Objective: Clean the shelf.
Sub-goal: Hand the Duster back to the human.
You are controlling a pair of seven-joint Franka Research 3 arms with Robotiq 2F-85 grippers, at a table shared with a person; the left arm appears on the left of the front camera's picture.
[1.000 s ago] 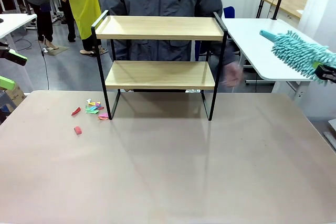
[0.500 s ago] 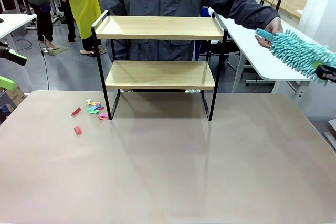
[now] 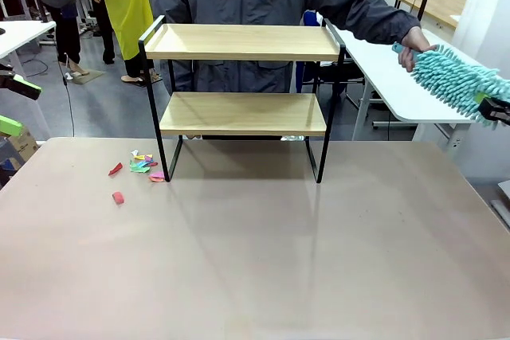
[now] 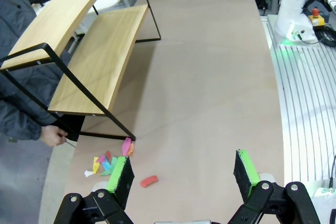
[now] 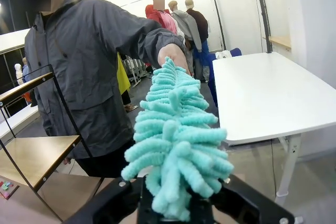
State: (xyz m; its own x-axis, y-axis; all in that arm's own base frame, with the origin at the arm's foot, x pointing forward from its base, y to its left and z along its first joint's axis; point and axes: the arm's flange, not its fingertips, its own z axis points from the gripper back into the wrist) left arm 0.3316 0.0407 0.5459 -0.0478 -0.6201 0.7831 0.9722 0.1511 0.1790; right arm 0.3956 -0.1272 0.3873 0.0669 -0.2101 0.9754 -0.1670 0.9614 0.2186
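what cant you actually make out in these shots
- Right claw: in the right wrist view the duster covers its fingers, so open or gripping is unclear; the front view cuts it at the picture's edge.
- Duster handle: the person's hand wraps it.
- Paper scraps beside the shelf: too small to count.
- The person's other hand: partly behind the shelf's frame.

Black gripper (green pads); grey sleeve
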